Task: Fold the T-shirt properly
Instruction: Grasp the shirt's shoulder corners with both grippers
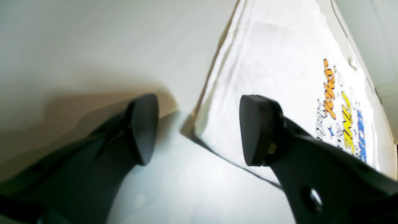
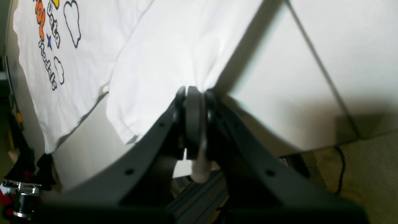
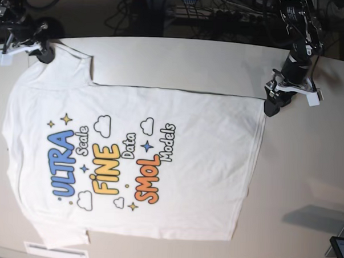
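Currently the T-shirt [image 3: 159,163] lies flat, print up, on the desk [image 3: 307,169]; no fold is made. The right end effector [image 2: 194,93] is clamped on a sleeve; the left end effector [image 1: 199,129] stands open at the hem corner, empty.

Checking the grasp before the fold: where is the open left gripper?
In the base view the left gripper hovers at the upper right, by the T-shirt's hem corner. The left wrist view shows its jaws open astride that corner.
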`<state>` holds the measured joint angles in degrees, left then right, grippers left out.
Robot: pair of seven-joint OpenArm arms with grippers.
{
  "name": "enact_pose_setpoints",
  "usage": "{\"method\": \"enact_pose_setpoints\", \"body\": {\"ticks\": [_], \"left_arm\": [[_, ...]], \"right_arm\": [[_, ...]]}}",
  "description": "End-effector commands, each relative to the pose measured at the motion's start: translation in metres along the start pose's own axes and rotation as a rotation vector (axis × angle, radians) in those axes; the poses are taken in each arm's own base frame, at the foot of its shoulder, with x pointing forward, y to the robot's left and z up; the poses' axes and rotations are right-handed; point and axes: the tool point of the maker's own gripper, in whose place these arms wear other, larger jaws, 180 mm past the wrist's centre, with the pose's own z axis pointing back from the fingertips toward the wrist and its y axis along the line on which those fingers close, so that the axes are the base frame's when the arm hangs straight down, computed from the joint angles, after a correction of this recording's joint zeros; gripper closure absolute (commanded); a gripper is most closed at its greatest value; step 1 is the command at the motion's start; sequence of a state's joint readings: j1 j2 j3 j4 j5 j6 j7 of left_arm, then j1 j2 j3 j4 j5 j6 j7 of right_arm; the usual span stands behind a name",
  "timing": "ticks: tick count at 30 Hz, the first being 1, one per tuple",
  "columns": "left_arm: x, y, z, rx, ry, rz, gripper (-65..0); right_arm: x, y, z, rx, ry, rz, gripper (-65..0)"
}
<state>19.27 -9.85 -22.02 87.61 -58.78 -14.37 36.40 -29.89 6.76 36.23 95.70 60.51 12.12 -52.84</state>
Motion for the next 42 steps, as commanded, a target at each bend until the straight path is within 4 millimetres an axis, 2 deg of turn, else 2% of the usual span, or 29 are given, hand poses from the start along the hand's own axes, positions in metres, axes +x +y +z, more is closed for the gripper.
{"method": "enact_pose_setpoints", "body": {"ticks": [1, 6, 12, 15, 22, 23, 24, 28, 29, 38, 42], "left_arm": [[-0.015, 0.008, 0.001, 0.038, 0.078, -0.007, -40.3], [-0.022, 0.004, -0.001, 0.029, 0.098, 0.003, -40.3], [-0.040, -0.014, -0.008, -0.015, 0.150, -0.018, -40.1], [-0.042, -0.022, -0.013, -0.036, 0.156, -0.022, -40.1], [-0.055, -0.015, -0.022, -0.022, 0.192, 0.007, -39.1], [-0.055, -0.015, -0.023, -0.020, 0.193, 0.009, -37.0], [-0.057, -0.013, -0.023, -0.016, 0.197, 0.013, -32.1], [-0.057, -0.010, -0.021, -0.010, 0.196, 0.015, -5.2], [-0.056, -0.010, -0.021, -0.008, 0.195, 0.014, -0.3], [-0.055, -0.009, -0.015, -0.008, 0.197, -0.001, 0.0], [-0.044, -0.021, -0.004, -0.035, 0.172, -0.051, 0.0]], "right_arm": [[0.003, -0.001, 0.003, -0.003, 0.001, 0.015, -0.3], [0.003, 0.000, 0.003, -0.002, 0.000, 0.015, -0.3], [0.004, 0.000, 0.003, -0.001, -0.001, 0.015, -0.3], [0.004, 0.000, 0.003, -0.001, -0.001, 0.015, -0.3], [0.003, 0.000, 0.003, -0.002, 0.000, 0.015, -0.3], [0.003, 0.000, 0.003, -0.002, 0.000, 0.015, -0.3], [0.003, 0.000, 0.003, -0.002, 0.000, 0.015, -0.3], [0.003, 0.000, 0.003, -0.002, 0.000, 0.015, -0.3], [0.003, 0.000, 0.003, -0.002, 0.000, 0.015, -0.3], [0.007, 0.005, 0.006, 0.002, -0.006, 0.041, -0.3], [0.014, 0.025, 0.014, 0.030, -0.014, 0.107, -0.3]]}}
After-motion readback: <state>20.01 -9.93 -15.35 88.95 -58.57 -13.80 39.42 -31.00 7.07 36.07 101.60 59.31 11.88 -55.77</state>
